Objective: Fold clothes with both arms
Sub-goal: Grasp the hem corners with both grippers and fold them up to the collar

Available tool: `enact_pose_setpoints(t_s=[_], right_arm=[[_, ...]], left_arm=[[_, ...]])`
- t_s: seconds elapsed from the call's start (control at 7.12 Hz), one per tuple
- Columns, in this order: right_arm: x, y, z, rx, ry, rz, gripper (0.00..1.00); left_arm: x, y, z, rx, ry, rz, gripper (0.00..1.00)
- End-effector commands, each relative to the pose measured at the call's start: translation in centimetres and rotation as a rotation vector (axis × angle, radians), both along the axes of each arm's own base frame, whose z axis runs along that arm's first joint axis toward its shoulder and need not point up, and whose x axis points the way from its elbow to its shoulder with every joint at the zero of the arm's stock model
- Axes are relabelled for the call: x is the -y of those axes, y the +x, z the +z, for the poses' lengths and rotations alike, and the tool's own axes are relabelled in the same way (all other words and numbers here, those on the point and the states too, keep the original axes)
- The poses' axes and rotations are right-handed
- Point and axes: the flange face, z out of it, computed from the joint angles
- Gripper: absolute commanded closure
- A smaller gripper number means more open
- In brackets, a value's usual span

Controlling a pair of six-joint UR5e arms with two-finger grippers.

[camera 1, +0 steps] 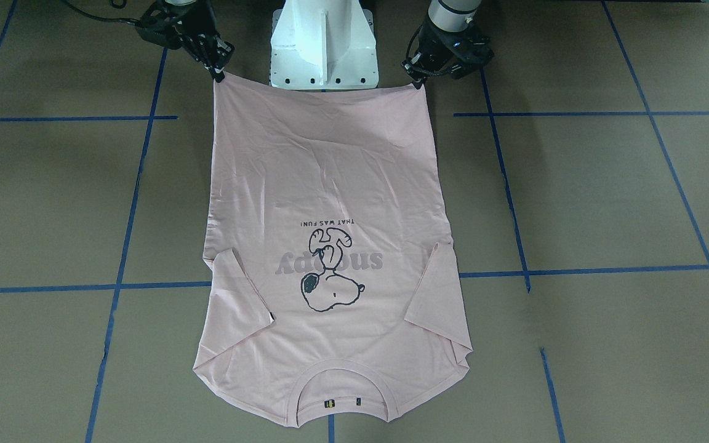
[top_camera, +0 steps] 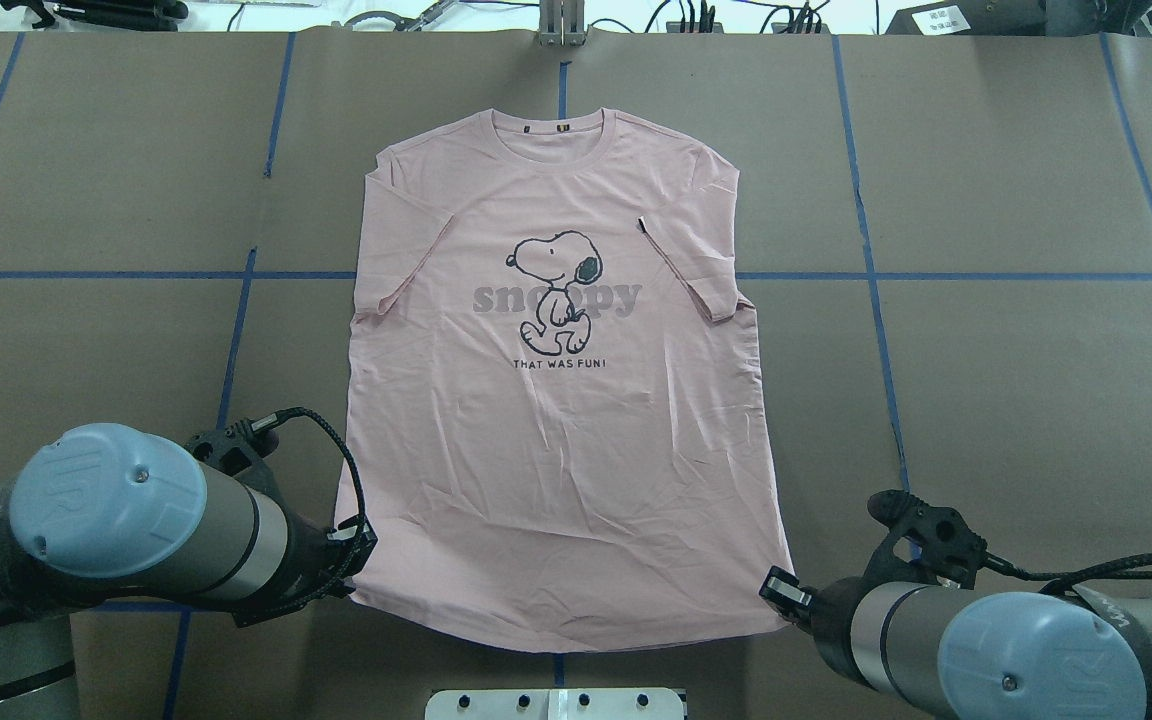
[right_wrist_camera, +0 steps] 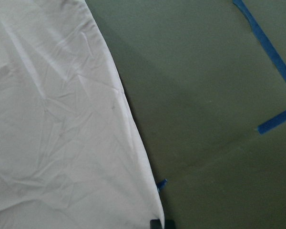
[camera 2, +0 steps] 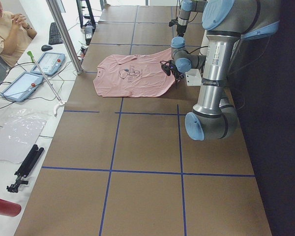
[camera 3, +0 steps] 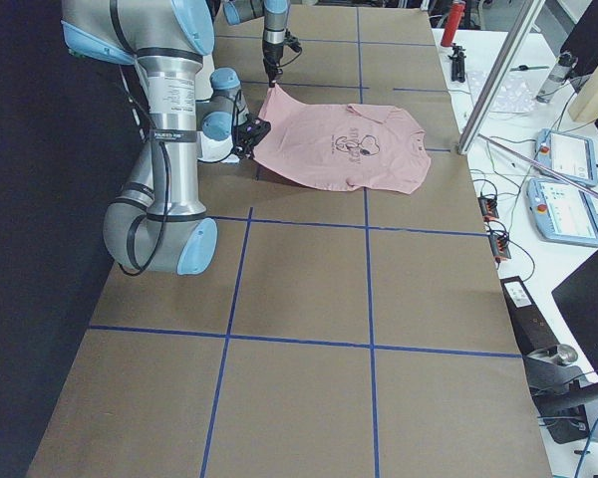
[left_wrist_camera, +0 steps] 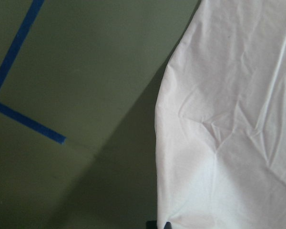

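The T-shirt [top_camera: 556,400] lies print-up in the middle of the table [top_camera: 986,380], its hem end held up off it and its sleeves already turned in. The left gripper [camera 1: 419,81] and right gripper [camera 1: 218,74] each appear to have their fingers clenched on a near hem corner. Folding the hem toward the far collar is still to do.

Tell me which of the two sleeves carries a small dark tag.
On the T-shirt, the sleeve on the robot's right: a small dark tag sits at its hem's inner end. The left sleeve shows none.
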Motion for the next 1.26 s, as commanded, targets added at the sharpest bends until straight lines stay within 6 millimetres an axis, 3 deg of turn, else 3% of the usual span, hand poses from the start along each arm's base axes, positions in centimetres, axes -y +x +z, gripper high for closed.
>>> enact_pose_setpoints(t_s=[0.0,0.14,0.42,0.56,0.7,0.98,1.12], right_arm=[[9.7,-2.0,-1.7,-0.032,0.161,0.071,1.00],[16.5,-3.8,-2.1,-0.085,0.202,0.114,1.00],[26.4,-3.2,-1.0,-0.179,0.231,0.114,1.00],[31.6,-3.8,-1.3,-0.217,0.211,0.162,1.00],[36.6,-2.6,-2.6,-0.199,0.164,0.190,1.00],[41.5,-0.2,-2.2,-0.151,0.178,0.202,1.00],[43.3,-1.4,-2.6,-0.160,0.163,0.203,1.00]], left_arm=[[6.3,-0.9,-2.9,-0.017,0.180,-0.069,1.00],[10.9,-1.0,-2.1,0.024,0.269,-0.070,1.00],[20.4,-1.4,3.2,0.046,0.433,-0.147,1.00],[24.2,-2.3,2.8,0.045,0.485,-0.181,1.00],[27.4,-3.1,3.2,0.075,0.481,-0.222,1.00],[31.6,-2.3,3.2,0.106,0.508,-0.289,1.00],[32.5,-2.1,4.3,0.117,0.507,-0.301,1.00]])
